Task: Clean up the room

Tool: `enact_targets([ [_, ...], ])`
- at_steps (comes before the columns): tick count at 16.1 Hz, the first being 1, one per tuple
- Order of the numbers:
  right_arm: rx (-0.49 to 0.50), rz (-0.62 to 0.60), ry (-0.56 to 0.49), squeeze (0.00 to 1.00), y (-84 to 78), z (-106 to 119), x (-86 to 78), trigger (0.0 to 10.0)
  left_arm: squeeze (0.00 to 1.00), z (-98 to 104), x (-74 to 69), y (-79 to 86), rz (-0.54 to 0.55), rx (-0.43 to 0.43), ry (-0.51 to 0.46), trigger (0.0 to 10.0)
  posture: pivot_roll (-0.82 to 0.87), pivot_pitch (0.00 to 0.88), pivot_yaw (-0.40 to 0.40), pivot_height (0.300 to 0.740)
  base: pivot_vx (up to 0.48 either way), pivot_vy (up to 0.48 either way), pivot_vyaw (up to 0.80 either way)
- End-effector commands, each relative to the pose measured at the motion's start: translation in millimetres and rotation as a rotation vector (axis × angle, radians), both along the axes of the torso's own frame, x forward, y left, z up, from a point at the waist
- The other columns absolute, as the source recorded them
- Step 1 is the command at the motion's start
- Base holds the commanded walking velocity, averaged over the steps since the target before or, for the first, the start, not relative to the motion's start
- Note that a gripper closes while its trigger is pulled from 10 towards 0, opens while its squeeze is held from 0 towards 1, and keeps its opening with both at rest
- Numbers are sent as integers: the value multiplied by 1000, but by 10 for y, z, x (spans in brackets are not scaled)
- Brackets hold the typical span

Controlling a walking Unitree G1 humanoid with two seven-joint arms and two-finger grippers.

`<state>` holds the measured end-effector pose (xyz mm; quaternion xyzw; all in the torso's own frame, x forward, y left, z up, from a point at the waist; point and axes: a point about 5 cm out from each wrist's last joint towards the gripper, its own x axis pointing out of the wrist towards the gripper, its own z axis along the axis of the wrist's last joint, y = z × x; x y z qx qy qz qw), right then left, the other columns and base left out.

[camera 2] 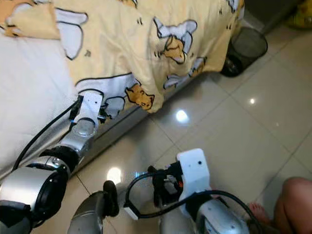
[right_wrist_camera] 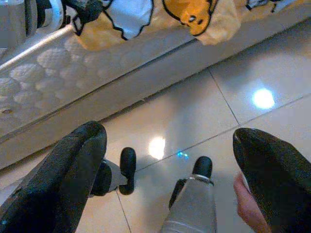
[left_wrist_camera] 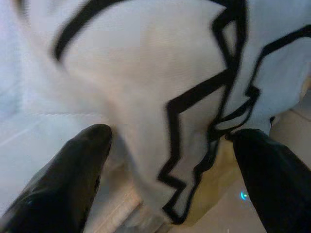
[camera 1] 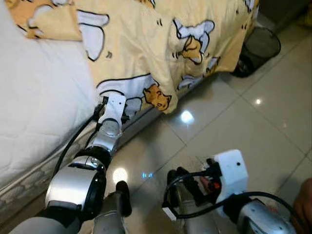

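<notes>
Yellow cartoon-print blanket (camera 1: 161, 44), hanging off mattress (camera 1: 34, 97)

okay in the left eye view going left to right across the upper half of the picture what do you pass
White mattress → yellow cartoon blanket → black mesh bin on the tiled floor.
</notes>
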<state>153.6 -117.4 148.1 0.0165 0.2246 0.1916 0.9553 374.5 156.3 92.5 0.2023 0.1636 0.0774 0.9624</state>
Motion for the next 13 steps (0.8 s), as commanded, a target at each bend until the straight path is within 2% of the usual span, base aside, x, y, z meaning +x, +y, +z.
enact_targets([
  [1, -2, -20, 20, 0, -27, 22, -83, 10000, 0, -76, -34, -41, -7, -27, 46, 0, -579, 471, -52, 740, 0, 0, 0],
  [4, 2, -12, 42, 0, 4, 24, -116, 10000, 0, -14, 7, -72, -23, -50, 39, 0, -563, 468, -55, 740, 0, 0, 0],
  [13, 9, 3, 63, 0, 57, -25, -11, 10000, 0, -43, -4, -21, -1, -122, 72, 0, -506, 453, -42, 740, 0, 0, 0],
])
